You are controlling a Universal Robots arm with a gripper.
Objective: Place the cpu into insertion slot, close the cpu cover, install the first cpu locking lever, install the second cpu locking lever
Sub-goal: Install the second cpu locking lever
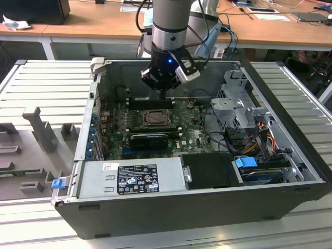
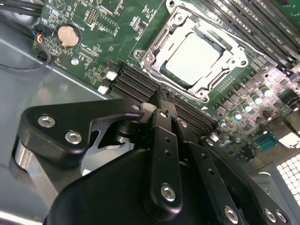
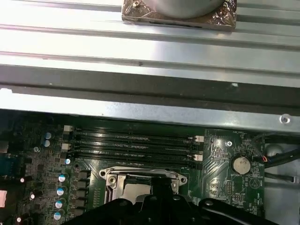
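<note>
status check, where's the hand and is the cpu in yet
Hand shut, empty, above memory slots beside socket. Cpu seated in insertion slot, cpu cover down around it. Nothing in the way.

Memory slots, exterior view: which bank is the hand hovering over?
The far bank, behind the insertion slot on the green motherboard. The hand hangs right over its long black slots; the other bank lies on the slot's near side.

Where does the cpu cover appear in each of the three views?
Exterior view: cpu cover, mid-motherboard, just below the gripper.
Second wrist view: cpu cover, upper centre, framing the cpu.
First wrist view: cpu cover, low centre, partly behind the gripper.
Shared landmark: coin cell battery.
</note>
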